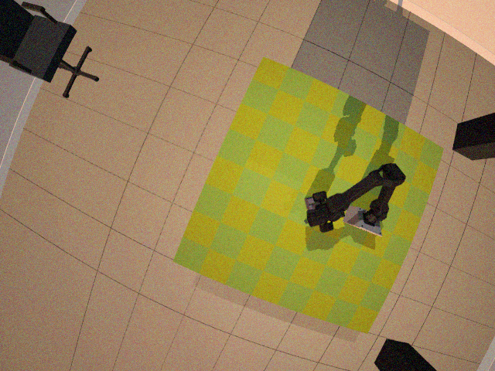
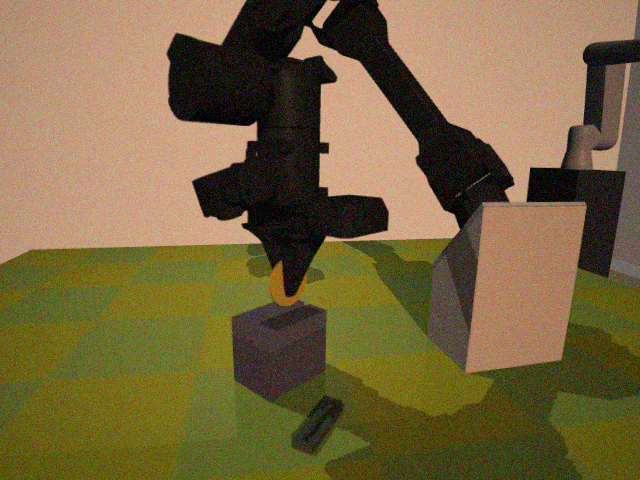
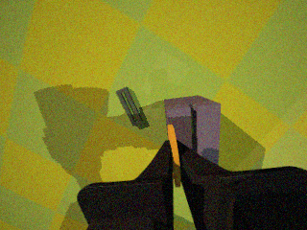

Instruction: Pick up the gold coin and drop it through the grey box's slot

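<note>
The gold coin (image 2: 277,287) (image 3: 173,142) is upright between the fingertips of my gripper (image 2: 292,289) (image 3: 171,144), which is shut on it. The grey box (image 2: 279,356) (image 3: 209,120) (image 1: 309,202) stands on the checkered top below. Its dark slot (image 2: 293,318) (image 3: 194,126) is uncovered in the lid. In the wrist view the coin appears left of the slot and slightly turned from its line. In the exterior view the coin's lower edge shows just above the lid's far side. The dark-green holder (image 2: 317,426) (image 3: 131,107) is empty, beside the box.
A pale wedge-shaped block (image 2: 522,289) (image 1: 353,216) stands at the arm's base, to the right of the box in the exterior view. The green and yellow checkered top (image 1: 247,151) lies under everything. An office chair (image 1: 43,48) is beyond it.
</note>
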Available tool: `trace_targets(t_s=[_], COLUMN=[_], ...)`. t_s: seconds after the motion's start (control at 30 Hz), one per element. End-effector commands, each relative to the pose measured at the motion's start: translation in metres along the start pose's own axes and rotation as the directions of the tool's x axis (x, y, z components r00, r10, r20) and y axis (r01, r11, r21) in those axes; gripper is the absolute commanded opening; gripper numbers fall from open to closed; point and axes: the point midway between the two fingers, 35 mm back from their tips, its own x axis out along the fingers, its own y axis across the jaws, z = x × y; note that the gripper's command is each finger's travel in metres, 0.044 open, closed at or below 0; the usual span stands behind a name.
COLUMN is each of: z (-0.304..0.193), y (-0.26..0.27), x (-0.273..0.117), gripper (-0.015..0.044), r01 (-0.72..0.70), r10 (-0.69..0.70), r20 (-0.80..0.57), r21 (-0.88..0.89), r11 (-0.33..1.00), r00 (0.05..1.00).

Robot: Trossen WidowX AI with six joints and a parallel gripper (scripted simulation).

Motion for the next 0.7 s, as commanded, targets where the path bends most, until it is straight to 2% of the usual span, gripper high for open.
trace_targets(t_s=[0.0, 0.3, 0.67], z=[-0.007, -0.016, -0.011], y=[-0.011, -0.031, -0.026], x=[0.002, 0.002, 0.001], gripper=[0.0, 0.0, 0.0], r01=[0.006, 0.009, 0.005], r10=[-0.006, -0.01, -0.005], r20=[-0.01, -0.014, -0.004], r21=[-0.007, -0.006, 0.002], r11=[1.0, 1.0, 1.0], r00=[1.0, 1.0, 1.0])
